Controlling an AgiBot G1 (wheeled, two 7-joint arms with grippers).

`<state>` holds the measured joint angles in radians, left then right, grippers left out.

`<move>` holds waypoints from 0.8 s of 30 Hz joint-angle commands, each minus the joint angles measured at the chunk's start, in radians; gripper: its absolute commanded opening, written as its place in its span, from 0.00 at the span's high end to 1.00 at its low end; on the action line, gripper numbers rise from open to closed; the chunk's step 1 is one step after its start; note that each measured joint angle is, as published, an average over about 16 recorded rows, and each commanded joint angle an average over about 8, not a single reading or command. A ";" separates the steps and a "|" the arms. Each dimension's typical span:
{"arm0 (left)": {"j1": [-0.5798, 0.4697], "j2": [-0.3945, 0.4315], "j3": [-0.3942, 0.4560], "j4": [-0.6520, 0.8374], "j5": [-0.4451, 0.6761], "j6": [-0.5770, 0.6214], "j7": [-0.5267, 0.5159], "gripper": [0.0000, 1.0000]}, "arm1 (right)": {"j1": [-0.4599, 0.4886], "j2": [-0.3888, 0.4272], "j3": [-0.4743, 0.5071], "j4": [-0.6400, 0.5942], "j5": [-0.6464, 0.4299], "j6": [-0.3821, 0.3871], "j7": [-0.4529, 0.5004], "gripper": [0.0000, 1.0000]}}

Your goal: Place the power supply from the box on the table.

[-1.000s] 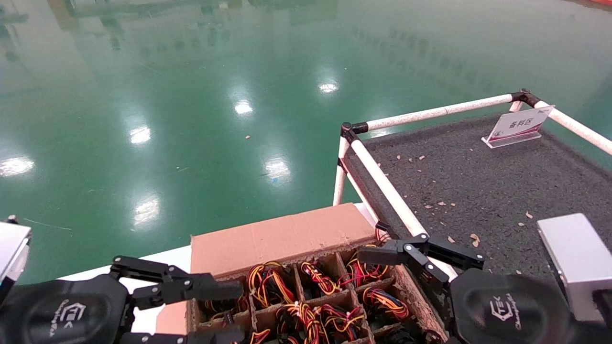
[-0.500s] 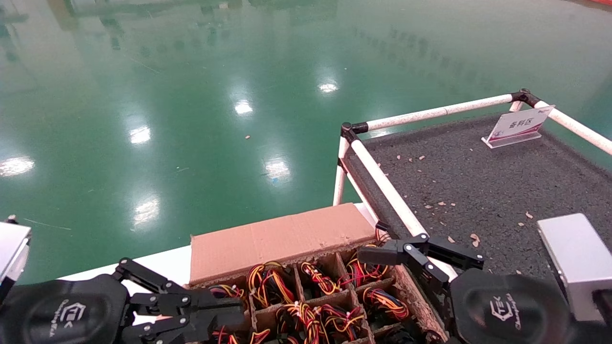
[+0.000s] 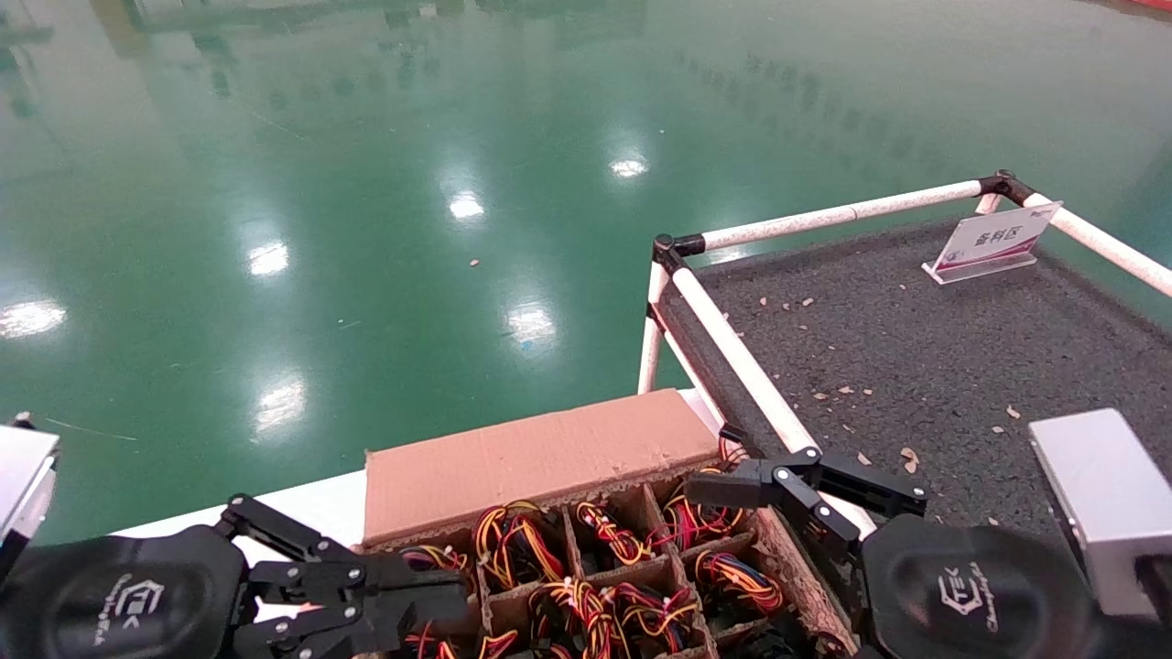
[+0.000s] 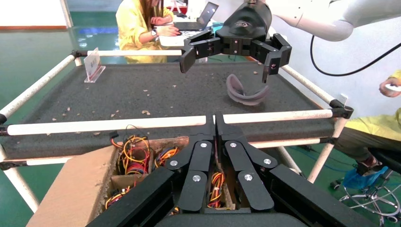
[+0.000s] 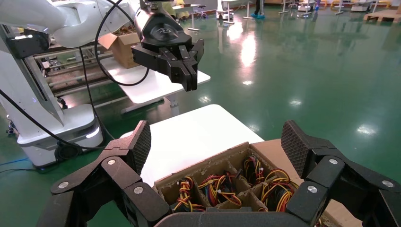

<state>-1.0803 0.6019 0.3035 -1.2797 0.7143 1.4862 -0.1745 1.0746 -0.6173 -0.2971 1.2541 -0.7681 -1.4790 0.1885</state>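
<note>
1. Left gripper (image 3: 439, 599): fingers (image 4: 206, 142) pressed together, nothing seen held between them, poised over the near-left cells of the box (image 3: 540, 458).
2. Right gripper (image 3: 806, 490): fingers (image 5: 140, 142) spread wide, empty, above the box's counter-side edge.
3. Power supply (image 3: 513, 540): only red, yellow and black wire bundles seen, below the fingers in the cells.
4. Counter (image 3: 925, 357): dark speckled mat, beyond the right fingers.

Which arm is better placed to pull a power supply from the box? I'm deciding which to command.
Probably right. The right gripper hangs open over the box cells beside the table. The left gripper is shut, empty, over the box's near-left cells.
</note>
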 commanded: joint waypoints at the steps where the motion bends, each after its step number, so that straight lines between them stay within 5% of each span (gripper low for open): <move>1: 0.000 0.000 0.000 0.000 0.000 0.000 0.000 0.00 | -0.003 -0.002 -0.003 -0.003 -0.006 0.007 0.003 0.00; 24: -0.001 0.000 0.001 0.001 -0.001 0.000 0.001 0.00 | 0.212 -0.149 -0.193 -0.395 -0.433 0.031 -0.126 0.00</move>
<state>-1.0809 0.6017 0.3047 -1.2792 0.7136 1.4862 -0.1738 1.2803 -0.7603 -0.4856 0.8631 -1.1894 -1.4526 0.0668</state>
